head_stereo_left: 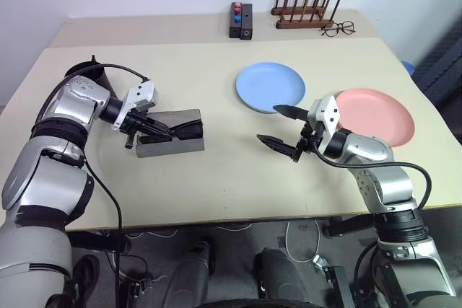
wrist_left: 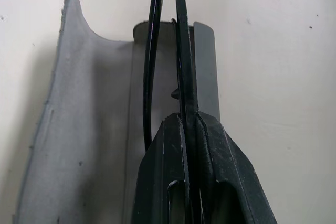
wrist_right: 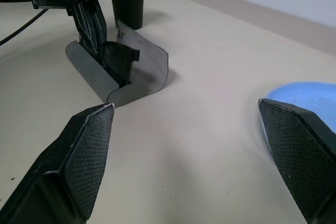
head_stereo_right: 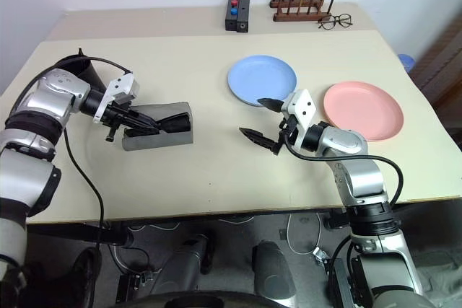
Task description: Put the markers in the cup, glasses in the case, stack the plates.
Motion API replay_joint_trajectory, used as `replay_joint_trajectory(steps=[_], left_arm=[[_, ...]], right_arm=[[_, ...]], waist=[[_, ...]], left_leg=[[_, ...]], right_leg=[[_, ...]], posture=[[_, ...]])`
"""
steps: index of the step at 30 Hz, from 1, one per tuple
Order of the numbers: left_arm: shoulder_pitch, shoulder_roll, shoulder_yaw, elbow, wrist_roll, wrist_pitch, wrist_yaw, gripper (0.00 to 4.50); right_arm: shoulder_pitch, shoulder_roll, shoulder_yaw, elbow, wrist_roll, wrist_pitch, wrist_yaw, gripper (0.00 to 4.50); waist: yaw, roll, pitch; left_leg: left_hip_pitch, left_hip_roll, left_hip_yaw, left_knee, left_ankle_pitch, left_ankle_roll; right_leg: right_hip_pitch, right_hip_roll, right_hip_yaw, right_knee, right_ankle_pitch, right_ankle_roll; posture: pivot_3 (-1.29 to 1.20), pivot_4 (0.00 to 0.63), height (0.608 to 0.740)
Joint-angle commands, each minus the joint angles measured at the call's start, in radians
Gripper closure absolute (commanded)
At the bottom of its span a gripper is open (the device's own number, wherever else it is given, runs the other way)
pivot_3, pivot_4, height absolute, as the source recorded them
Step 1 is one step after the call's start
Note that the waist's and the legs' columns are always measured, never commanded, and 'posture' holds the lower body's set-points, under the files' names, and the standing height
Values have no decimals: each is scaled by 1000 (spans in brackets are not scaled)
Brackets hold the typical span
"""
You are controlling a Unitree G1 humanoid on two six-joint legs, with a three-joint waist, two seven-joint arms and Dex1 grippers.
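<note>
- right gripper point(head_stereo_left: 280, 127) hangs near the middle of the table point(head_stereo_left: 216, 192) with fingers spread wide, holding nothing. I'd park it there, out of the way.
- left gripper point(head_stereo_left: 148, 130) is pinched tight on the glasses point(wrist_right: 118, 61), part way into the open case point(head_stereo_left: 180, 143) at near left. I'd slide them in flat and let go only once seated.
- blue plate point(head_stereo_left: 270, 86) and pink plate point(head_stereo_left: 379, 115) sit apart, farther right.

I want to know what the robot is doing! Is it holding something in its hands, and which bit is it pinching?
The left gripper pinches the black sunglasses by their frame, over the open grey case. The right gripper is open and holds nothing.
</note>
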Motion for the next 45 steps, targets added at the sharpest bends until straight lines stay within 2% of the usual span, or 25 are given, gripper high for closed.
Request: replay_joint_trajectory(steps=[1,4,7,14,22,26,38,43,45], left_arm=[[15,16,-104,7,12,71,-4,4474],[5,26,-152,-4,-17,103,-4,4474],[2,29,-180,-17,-64,149,-4,3321],[-16,33,-191,-13,-106,136,-4,27],[-40,7,-98,26,-88,62,-4,27],[-48,18,-91,-3,-109,64,-4,27],[-123,66,-99,-48,-178,173,-4,27],[-155,42,7,12,-143,131,-4,27],[-192,19,97,55,-138,143,0,27]], right_arm=[[-2,-8,-18,-49,10,-5,-4,0],[-3,-7,-16,-44,8,-7,-5,0],[-3,-5,-12,-44,7,-7,-6,0],[-5,-5,-7,-43,5,-7,-5,0],[-13,0,-3,-34,1,-12,-6,0],[-14,3,-1,-35,1,-10,-8,0],[-24,7,4,-24,0,-11,-5,0],[-26,11,8,-18,-5,-16,-5,0],[-26,11,9,-17,-6,-17,-5,0]], waist=[[-1,0,0],[-3,0,0],[-3,0,0],[3,-1,1],[1,-1,1],[1,-1,1],[0,-1,1],[1,-1,1],[3,-3,2]], left_leg=[[0,0,0,0,0,0],[0,0,0,0,0,0],[0,0,1,0,0,0],[-2,0,0,0,0,0],[-3,0,0,1,0,0],[-3,0,0,1,0,0],[-3,0,0,1,0,0],[-3,0,0,1,0,0],[-3,0,0,1,0,0]], right_leg=[[0,0,0,0,0,0],[0,0,1,0,0,0],[0,0,1,0,0,0],[-2,0,0,0,0,0],[-3,0,0,0,0,0],[-3,0,0,0,0,0],[-3,0,0,0,0,0],[-3,0,0,0,0,0],[-3,0,0,0,0,0]], posture=[[0,150,737],[0,150,737],[0,150,737],[0,150,737],[0,150,737],[0,150,737],[0,150,737],[0,150,737],[0,150,737]])
